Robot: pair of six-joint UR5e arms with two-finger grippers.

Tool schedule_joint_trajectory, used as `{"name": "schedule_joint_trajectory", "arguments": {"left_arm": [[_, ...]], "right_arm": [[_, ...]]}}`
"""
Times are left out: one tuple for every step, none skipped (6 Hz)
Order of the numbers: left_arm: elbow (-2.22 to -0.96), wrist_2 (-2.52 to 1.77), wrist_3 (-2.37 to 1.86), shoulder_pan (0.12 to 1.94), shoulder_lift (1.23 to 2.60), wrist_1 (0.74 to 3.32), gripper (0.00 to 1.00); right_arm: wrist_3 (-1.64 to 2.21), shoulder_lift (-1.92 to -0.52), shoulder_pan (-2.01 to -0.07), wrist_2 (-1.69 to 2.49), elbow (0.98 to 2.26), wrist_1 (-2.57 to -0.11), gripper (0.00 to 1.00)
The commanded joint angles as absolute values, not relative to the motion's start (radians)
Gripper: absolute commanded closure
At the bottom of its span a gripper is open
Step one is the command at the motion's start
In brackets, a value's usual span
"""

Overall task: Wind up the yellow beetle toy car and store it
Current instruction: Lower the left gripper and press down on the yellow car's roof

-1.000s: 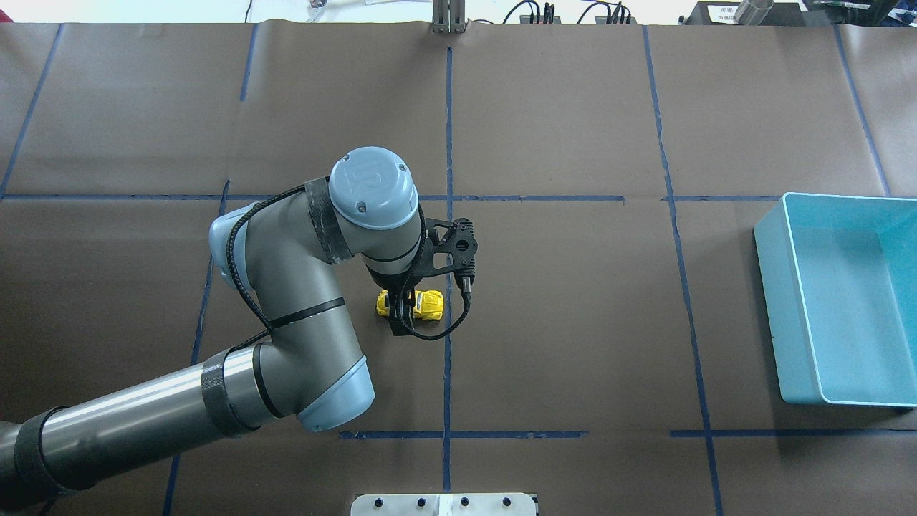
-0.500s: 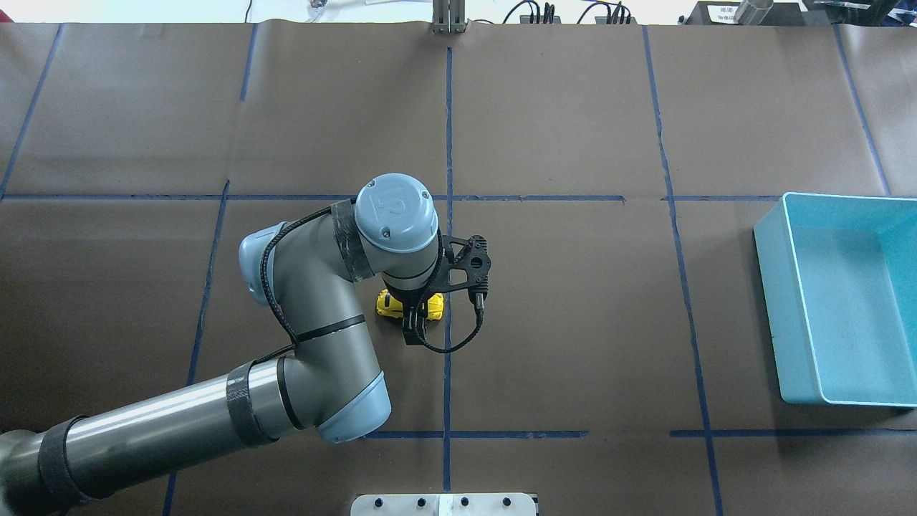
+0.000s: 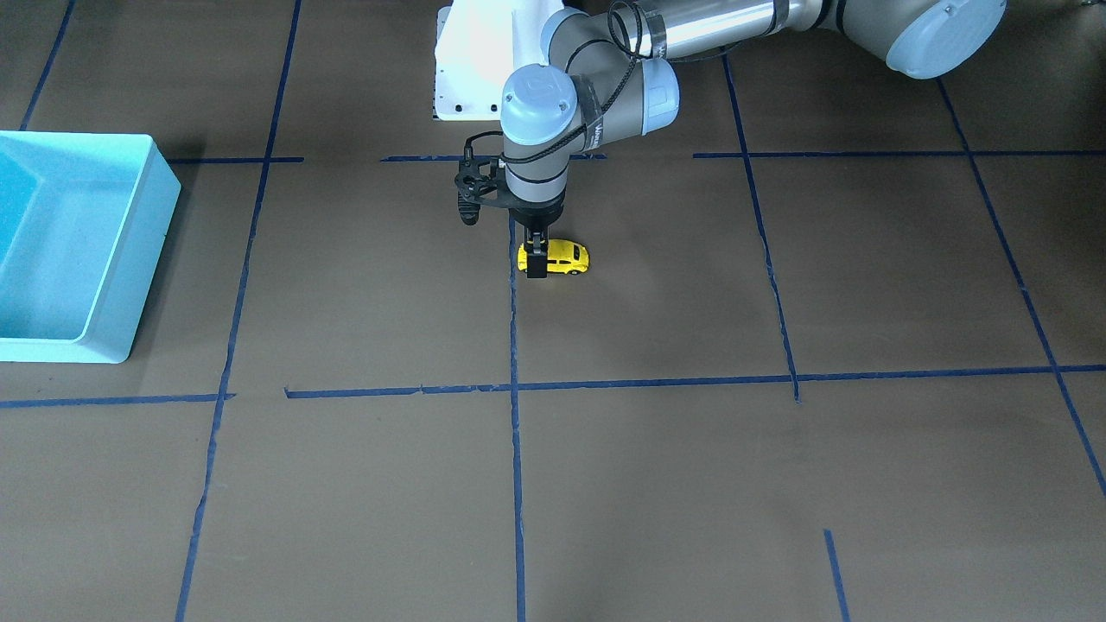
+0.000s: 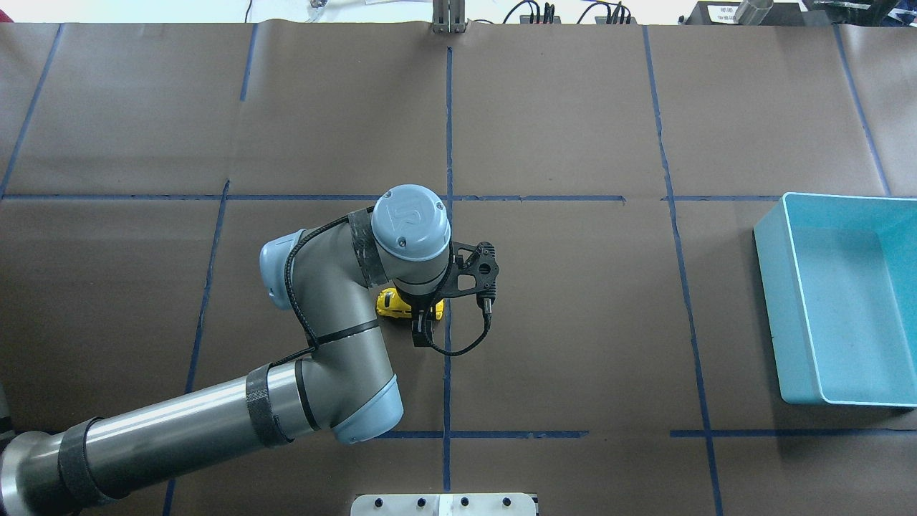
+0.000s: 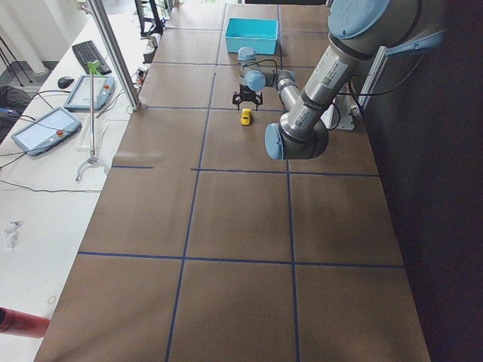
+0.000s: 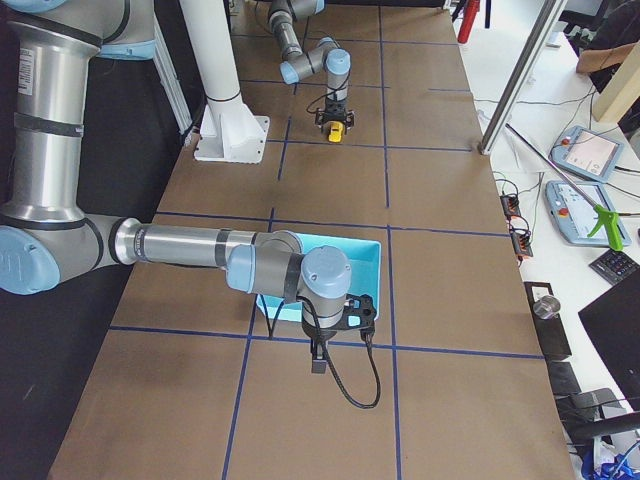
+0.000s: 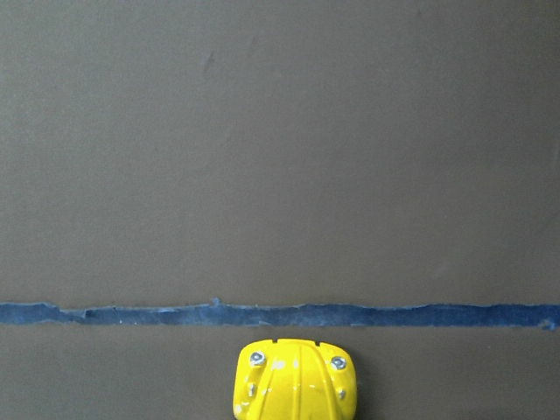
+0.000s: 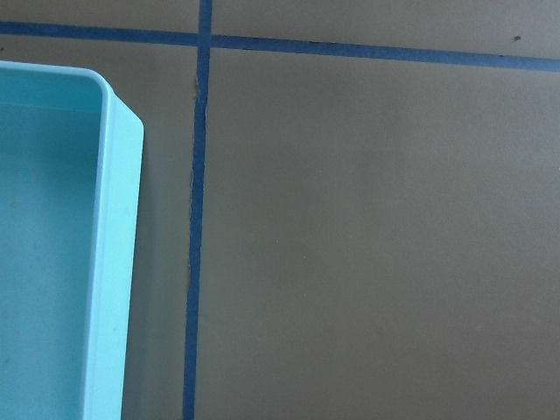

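Observation:
The yellow beetle toy car (image 3: pixel 566 257) (image 4: pixel 391 304) sits on the brown paper near the table's middle, just left of the centre tape line. My left gripper (image 3: pixel 536 259) (image 4: pixel 423 324) points straight down over the car's end nearest that line, with one finger (image 3: pixel 537 264) beside the car's body and the other hidden. It looks open around the car. In the left wrist view only the car's rounded end (image 7: pixel 293 383) shows at the bottom edge. My right gripper (image 6: pixel 318 362) hangs beside the turquoise bin; I cannot tell its state.
The turquoise bin (image 4: pixel 772 287) (image 3: pixel 154 186) (image 8: pixel 114 262) stands at the table's right edge and holds nothing. Blue tape lines cross the brown paper. A white mounting plate (image 3: pixel 467 78) lies at the robot's base.
My left arm and gripper have shifted right along the car, from its middle to its right end. The car has stayed in place.

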State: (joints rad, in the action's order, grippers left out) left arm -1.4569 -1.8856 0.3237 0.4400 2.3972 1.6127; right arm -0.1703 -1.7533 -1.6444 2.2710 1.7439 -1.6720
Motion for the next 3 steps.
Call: {"name": "schedule_joint_trajectory", "arguments": {"left_arm": [[-1.433,-1.882,0.324,0.433,2.402,1.618,0.0],[-1.418,-1.881,0.324,0.433,2.402,1.641,0.0],[-1.408,-1.881,0.327,0.433,2.404,1.655,0.0]], "right_arm": [[-0.17,-1.753,-1.644,2.272,1.744,-1.672,0.0],[-0.169,-1.753,-1.644,2.27,1.744,-1.672,0.0],[-0.169,-1.753,-1.644,2.272,1.744,-1.672,0.0]]}}
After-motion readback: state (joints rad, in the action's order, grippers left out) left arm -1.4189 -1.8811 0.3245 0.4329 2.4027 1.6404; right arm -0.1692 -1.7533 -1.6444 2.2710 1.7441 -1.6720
